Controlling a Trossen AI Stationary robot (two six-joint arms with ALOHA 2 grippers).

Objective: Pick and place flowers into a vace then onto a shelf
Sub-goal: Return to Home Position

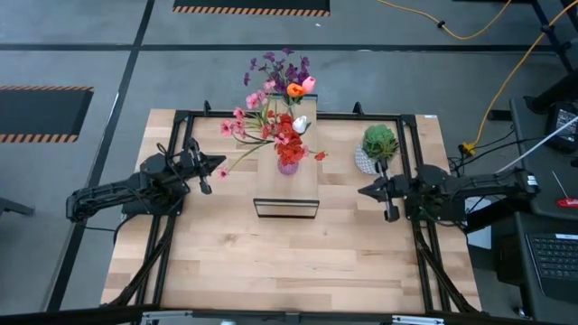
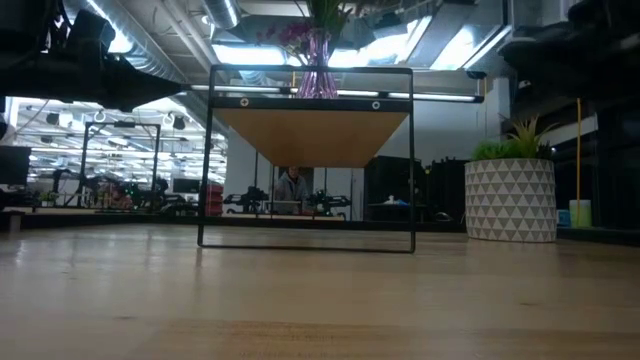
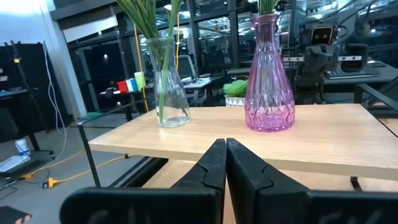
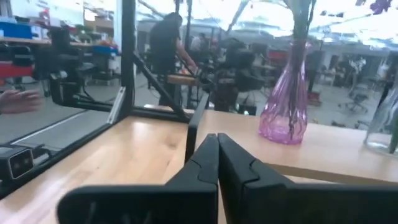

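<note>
Flowers [image 1: 282,108] sit highest under the overhead cam, every one in view standing in a vase on the shelf [image 1: 287,197]. Purple vase [image 3: 269,81] is upright approx mid-shelf w/ red blooms right over it. Clear vase [image 3: 169,87] is upright toward the far end, apart from it, under the purple cluster & tulips. Left gripper [image 3: 225,144] sits left of the shelf, jaws pressed together on nothing. Right gripper [image 4: 217,138] is on the right, likewise closed & empty, just beside the potted plant [image 1: 377,146] on the table [image 1: 271,271]. Job looks done bar parking the arms. Risks, imo: pink sprays lean out toward the left arm, so a careless lift could snag a stem & drag a vase. Both vases look tall & top-heavy on a narrow plank, so a knock to the frame could topple them. Right arm could also clip the pot.
</note>
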